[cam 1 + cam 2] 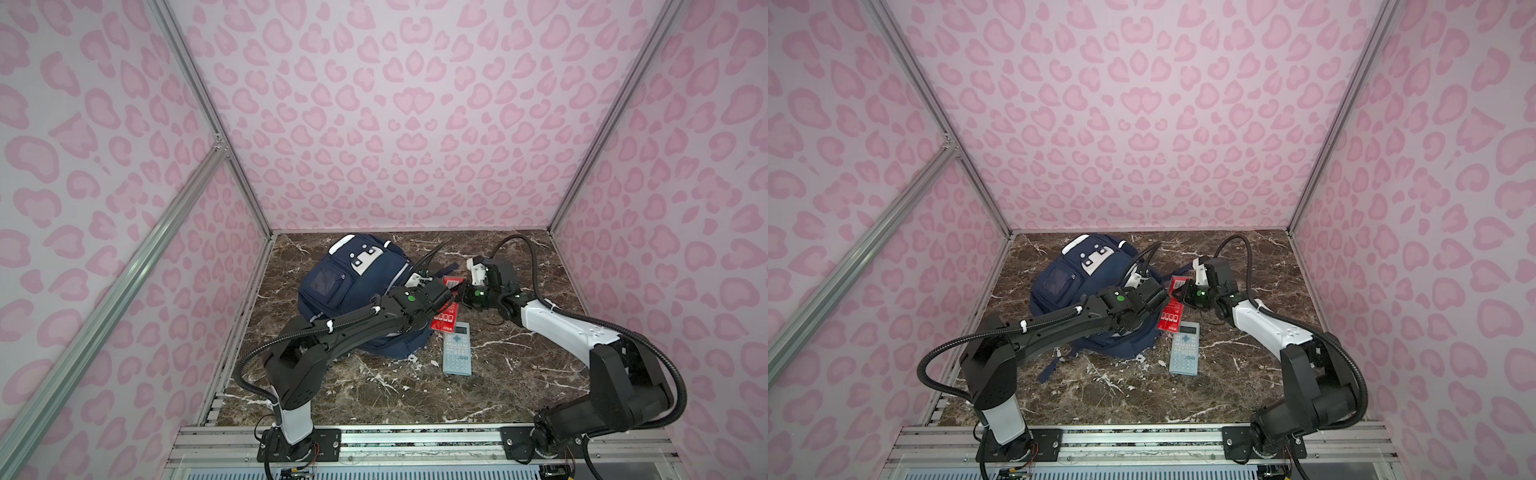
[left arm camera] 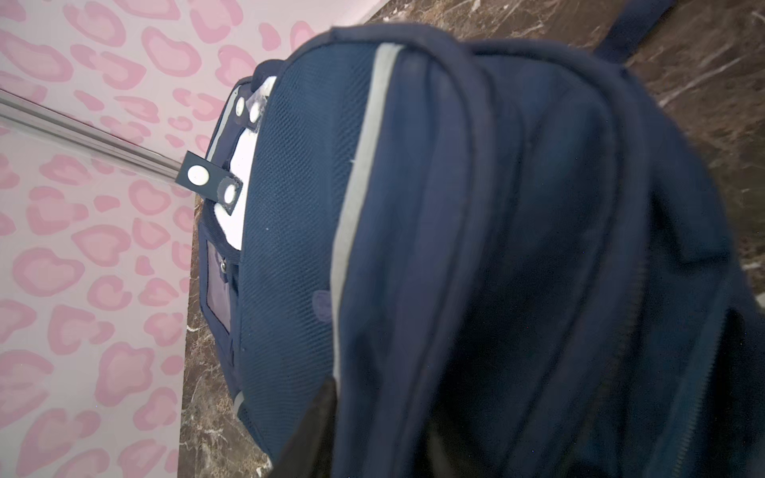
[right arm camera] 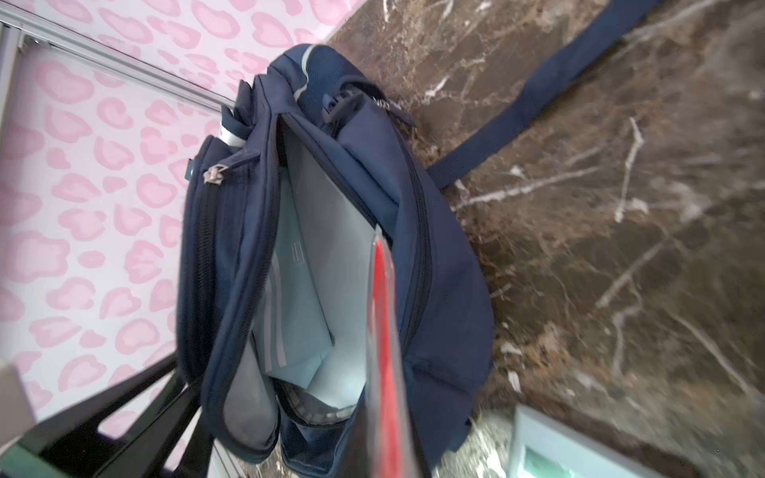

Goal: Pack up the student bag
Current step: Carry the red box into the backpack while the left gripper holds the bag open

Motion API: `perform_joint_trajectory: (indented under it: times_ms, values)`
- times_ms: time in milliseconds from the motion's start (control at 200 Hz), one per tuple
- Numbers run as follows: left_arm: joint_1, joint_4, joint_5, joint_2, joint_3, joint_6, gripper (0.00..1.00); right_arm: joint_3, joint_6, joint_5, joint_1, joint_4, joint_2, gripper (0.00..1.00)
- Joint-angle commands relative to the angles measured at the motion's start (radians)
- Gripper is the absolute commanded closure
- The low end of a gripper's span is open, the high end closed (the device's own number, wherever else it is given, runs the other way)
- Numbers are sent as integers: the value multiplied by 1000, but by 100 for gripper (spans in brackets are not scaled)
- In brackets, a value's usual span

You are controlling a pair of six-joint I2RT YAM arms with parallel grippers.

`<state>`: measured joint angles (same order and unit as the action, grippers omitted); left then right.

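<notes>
Pinching a flat red package [image 1: 445, 320] between pressed-together jaws, the right gripper [image 1: 462, 292] is hovering at the open mouth of the student bag [image 1: 357, 282]. This large navy blue fabric backpack is lying on the brown marbled table [image 1: 519, 374], toward its back left. The left gripper [image 1: 444, 297] is reaching onto the bag's rim; whether it is clamping fabric I cannot tell. A pale blue calculator [image 1: 457, 349] is lying just beside the bag.

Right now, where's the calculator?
In both top views the calculator lies flat on the table near the middle, just right of the bag, directly below the red packet in the picture.
</notes>
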<state>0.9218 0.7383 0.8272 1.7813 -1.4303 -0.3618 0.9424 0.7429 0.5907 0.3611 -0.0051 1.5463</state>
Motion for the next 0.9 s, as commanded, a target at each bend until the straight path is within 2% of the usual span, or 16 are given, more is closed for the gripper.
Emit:
perform_joint_trajectory:
  times_ms: [0,105,235,305,425,565,725,745,815,895]
  values:
    - [-23,-43,-46,-76,13,25,97,42,71,41,31,214,88,100]
    - [-41,-52,-127,-154,18,27,97,84,156,63,66,376,188,100]
    - [-99,-121,-343,-248,59,33,97,160,196,45,102,394,267,100]
    - [-122,-143,-410,-283,76,23,97,209,194,22,128,397,319,100]
    - [-159,-160,-458,-301,79,24,97,346,139,-67,205,350,465,100]
    - [-184,-177,-512,-287,109,5,97,417,166,-141,300,400,571,100]
    - [-190,-214,-543,-281,144,-18,97,485,54,-248,360,212,594,100]
    - [-191,-216,-546,-277,147,-22,97,476,49,-253,359,210,589,97]
    - [-194,-225,-547,-263,160,-37,97,424,58,-250,344,226,559,73]
    - [-196,-239,-537,-248,178,-56,97,360,91,-215,311,254,517,55]
